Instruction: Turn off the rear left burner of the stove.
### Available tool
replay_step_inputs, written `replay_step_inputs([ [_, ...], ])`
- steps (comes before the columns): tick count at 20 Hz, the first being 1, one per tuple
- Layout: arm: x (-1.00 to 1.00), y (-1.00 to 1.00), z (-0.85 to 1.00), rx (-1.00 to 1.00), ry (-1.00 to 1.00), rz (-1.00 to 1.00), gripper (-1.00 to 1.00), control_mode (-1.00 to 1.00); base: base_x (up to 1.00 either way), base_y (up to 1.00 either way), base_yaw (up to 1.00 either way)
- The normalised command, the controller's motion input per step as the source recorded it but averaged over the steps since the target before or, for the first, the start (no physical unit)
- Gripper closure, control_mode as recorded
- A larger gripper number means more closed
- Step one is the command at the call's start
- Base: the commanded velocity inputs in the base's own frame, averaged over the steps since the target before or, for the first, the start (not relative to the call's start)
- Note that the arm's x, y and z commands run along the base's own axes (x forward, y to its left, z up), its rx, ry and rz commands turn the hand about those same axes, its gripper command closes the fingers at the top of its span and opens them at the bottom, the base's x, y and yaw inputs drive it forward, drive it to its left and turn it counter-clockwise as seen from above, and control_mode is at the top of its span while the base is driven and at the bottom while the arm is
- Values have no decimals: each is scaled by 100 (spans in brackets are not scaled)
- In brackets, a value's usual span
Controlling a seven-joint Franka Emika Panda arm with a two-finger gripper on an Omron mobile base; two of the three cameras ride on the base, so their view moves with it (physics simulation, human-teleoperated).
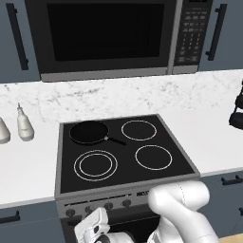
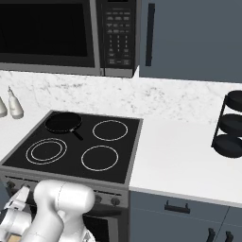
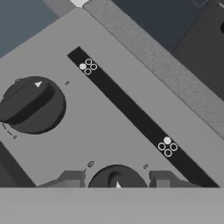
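Low at the stove's front panel, the end effector (image 3: 117,180) has its fingertips (image 3: 70,178) apart, one on each side of a dark knob (image 3: 117,177), not visibly pressing it. The rear left burner (image 1: 89,132) sits at the stove's (image 1: 66,182) back left under a black frying pan (image 2: 63,122). Judged step: lining up on the control. Next comes closing on this knob and rotating it; whether it governs that burner should be checked against the panel's dot marking (image 3: 167,147).
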Motion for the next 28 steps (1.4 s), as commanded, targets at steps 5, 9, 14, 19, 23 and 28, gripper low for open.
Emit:
replay_step_inputs([
  [5,0,-33,0,50,10,-6,100,-100,0,0,0],
  [9,0,-52,11,66,13,-10,100,-100,0,0,0],
  [14,0,-58,22,72,10,-10,100,-100,0,0,0],
  [19,0,-73,30,75,10,-10,100,-100,0,0,0],
  [23,0,-72,26,50,10,-12,100,-100,0,0,0],
  [28,0,0,0,0,0,0,100,-100,0,0,0],
])
